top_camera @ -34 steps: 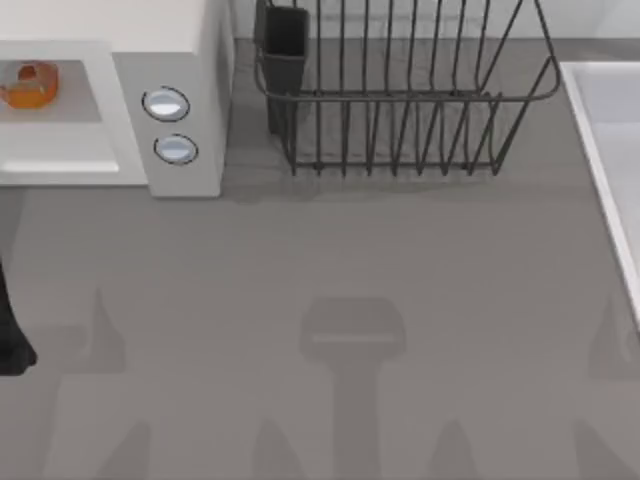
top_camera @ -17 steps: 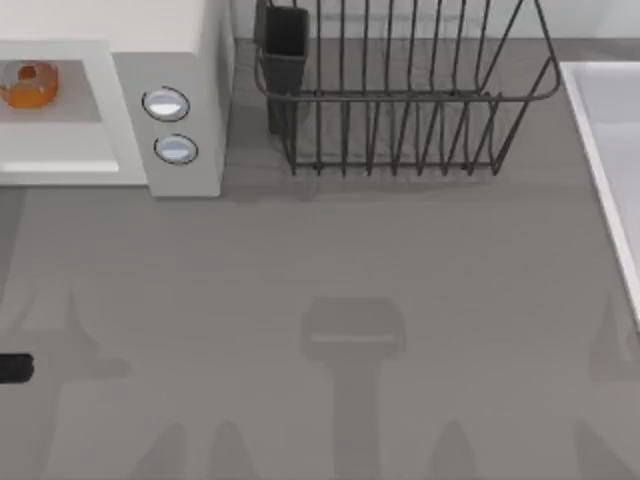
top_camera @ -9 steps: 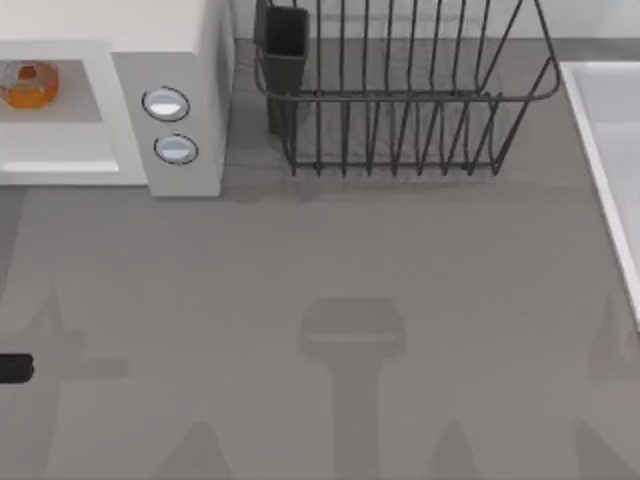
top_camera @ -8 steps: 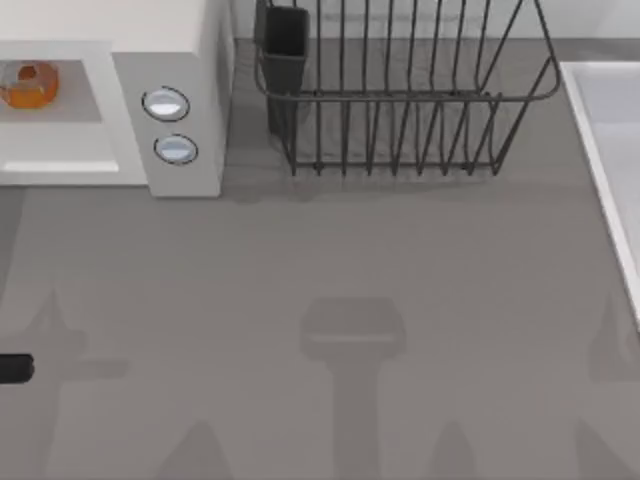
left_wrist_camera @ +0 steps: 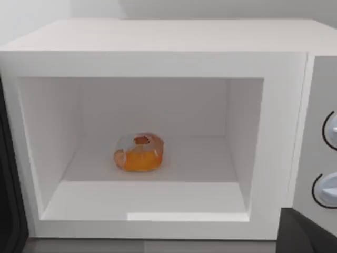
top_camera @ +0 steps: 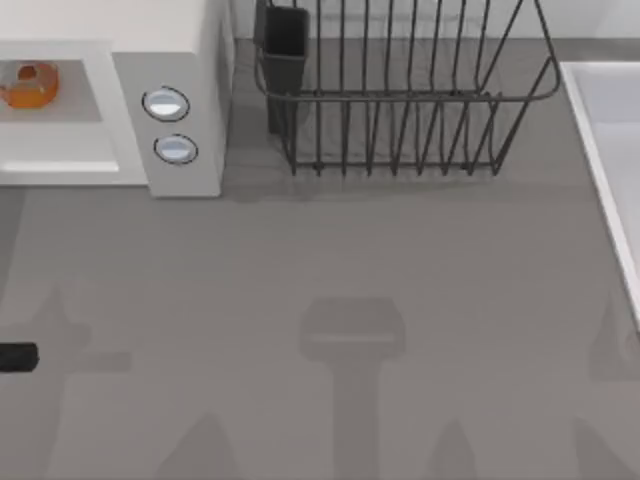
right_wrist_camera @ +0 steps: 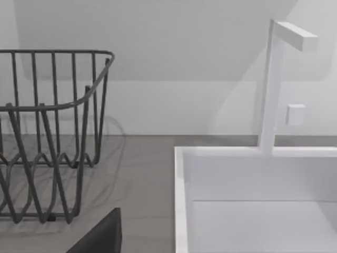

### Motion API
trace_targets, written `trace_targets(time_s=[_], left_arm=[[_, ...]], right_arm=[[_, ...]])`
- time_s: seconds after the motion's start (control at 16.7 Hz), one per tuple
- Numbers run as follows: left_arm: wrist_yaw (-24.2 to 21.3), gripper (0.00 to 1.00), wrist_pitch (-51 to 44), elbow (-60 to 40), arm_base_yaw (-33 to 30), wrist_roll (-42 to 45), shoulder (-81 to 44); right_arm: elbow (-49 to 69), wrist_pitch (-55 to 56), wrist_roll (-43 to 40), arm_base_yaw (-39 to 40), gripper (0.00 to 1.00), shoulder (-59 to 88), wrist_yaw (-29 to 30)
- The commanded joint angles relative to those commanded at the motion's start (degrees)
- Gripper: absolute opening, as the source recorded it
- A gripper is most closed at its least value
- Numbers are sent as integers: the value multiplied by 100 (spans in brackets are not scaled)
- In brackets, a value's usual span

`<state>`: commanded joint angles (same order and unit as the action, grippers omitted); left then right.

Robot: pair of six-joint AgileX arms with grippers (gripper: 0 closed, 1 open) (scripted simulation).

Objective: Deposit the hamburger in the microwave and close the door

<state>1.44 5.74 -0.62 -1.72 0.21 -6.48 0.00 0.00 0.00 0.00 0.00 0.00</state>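
Sitting on the floor of the open cavity, the hamburger [left_wrist_camera: 139, 153] rests a little toward the back of the microwave [left_wrist_camera: 158, 50], touching none of its walls; from above it shows as an orange shape [top_camera: 28, 84] in the cavity at the table's far left. The microwave's [top_camera: 190, 40] control panel with its two round knobs [top_camera: 166, 104] faces the table front. A dark strip along the cavity's hinge side in the left wrist view may be the door [left_wrist_camera: 8, 211], swung wide and seen edge-on; I cannot tell for certain. A small dark piece of the left arm [top_camera: 17, 357] pokes in at the table's left edge, well in front of the microwave; whether the left gripper's fingers are apart or together cannot be told. Beside the microwave stands a dark wire dish rack [top_camera: 400, 100], and a white sink [right_wrist_camera: 253, 200] with a tap [right_wrist_camera: 279, 79] lies at the table's right.
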Motion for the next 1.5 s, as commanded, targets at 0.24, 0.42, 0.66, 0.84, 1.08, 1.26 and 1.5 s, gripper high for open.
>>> trace_targets(time_s=[0.24, 0.42, 0.66, 0.84, 1.08, 1.26, 1.5], left_arm=[[195, 0, 680, -75, -179, 3, -767], [259, 0, 908, -108, -235, 5, -1002], [235, 0, 914, -79, -195, 7, -1000], [-142, 0, 1319, -45, 158, 24, -1398], [-898, 0, 2072, 26, 925, 25, -2109], [-1198, 0, 2357, 37, 1229, 30, -2335], [-1198, 0, 2340, 18, 1231, 35, -2316]], right_arm=[[0, 0, 0, 0, 100, 0, 0], [0, 0, 0, 0, 100, 0, 0], [0, 0, 0, 0, 100, 0, 0], [0, 0, 0, 0, 100, 0, 0], [0, 0, 0, 0, 100, 0, 0], [0, 0, 0, 0, 100, 0, 0], [0, 0, 0, 0, 100, 0, 0]])
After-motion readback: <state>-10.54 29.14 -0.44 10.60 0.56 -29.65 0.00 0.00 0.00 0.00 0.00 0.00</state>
